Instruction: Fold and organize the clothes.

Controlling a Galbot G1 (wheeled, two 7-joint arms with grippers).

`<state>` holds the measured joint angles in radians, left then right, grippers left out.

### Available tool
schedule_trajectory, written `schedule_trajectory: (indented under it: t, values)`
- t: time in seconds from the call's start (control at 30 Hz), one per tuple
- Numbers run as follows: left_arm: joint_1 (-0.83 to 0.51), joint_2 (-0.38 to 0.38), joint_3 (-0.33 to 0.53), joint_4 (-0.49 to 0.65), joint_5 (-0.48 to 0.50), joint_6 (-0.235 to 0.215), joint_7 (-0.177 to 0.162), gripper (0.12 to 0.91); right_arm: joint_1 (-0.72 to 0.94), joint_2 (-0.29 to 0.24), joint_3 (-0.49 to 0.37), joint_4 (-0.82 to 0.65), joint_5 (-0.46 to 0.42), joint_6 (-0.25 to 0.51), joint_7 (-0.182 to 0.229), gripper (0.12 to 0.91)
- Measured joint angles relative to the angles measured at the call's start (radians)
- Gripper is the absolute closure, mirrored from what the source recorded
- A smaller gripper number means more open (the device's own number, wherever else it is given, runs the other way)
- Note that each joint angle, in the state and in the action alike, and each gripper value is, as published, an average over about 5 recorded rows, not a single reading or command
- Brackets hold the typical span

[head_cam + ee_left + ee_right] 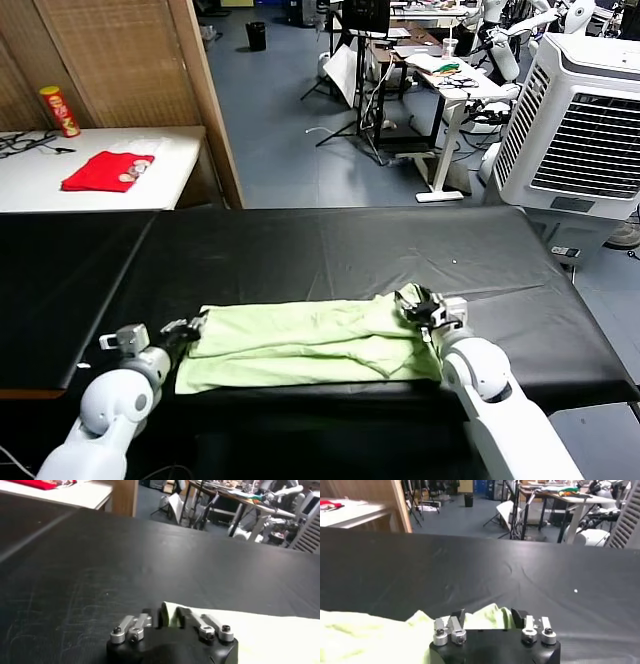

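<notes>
The pale green T-shirt (300,345) lies folded into a long strip near the front edge of the black table (330,250). Its printed patch does not show. My left gripper (195,327) is at the strip's left end. In the left wrist view the gripper (172,616) is closing on a corner of the shirt (260,635). My right gripper (418,303) is at the strip's right end. In the right wrist view the gripper (488,616) stands wide open, with a bunched ridge of the shirt (365,635) between the jaws.
A small red folded garment (105,170) and a red can with a yellow lid (58,110) lie on a white side table (170,175) at the back left. A wooden partition (205,100) stands behind the table. A white air cooler (585,120) stands at the back right.
</notes>
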<state>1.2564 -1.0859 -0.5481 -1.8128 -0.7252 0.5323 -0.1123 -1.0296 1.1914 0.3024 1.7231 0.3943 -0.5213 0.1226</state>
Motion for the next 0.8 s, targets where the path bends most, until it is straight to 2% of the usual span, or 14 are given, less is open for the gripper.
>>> schedule_trajectory:
  t: [0.07,0.17,0.27,0.43,0.5,0.57,0.8]
  values:
    - [0.002,-0.003,0.002,0.004,0.029,-0.021,0.000,0.903,-0.005,0.013,0.000,-0.006,-0.016,0.023,0.014,0.772]
    - [0.004,-0.010,0.005,0.012,0.091,-0.057,0.000,0.902,-0.017,0.035,0.000,-0.006,-0.034,0.060,0.044,0.881]
    - [0.003,-0.013,0.005,0.018,0.147,-0.079,-0.001,0.902,-0.030,0.059,0.001,0.002,-0.042,0.079,0.063,0.904]
    - [0.006,-0.013,0.001,0.012,0.181,-0.091,0.007,0.901,-0.052,0.074,0.014,0.020,-0.041,0.082,0.030,0.873]
    - [0.010,-0.011,-0.002,0.004,0.184,-0.092,0.014,0.884,-0.064,0.069,0.021,0.033,-0.041,0.082,0.015,0.796]
    - [0.016,-0.006,-0.008,-0.006,0.183,-0.093,0.018,0.821,-0.076,0.061,0.027,0.049,-0.041,0.082,0.003,0.702]
    - [0.052,0.017,-0.041,-0.051,0.155,-0.089,0.018,0.442,-0.133,0.018,0.060,0.135,-0.038,0.086,-0.019,0.319]
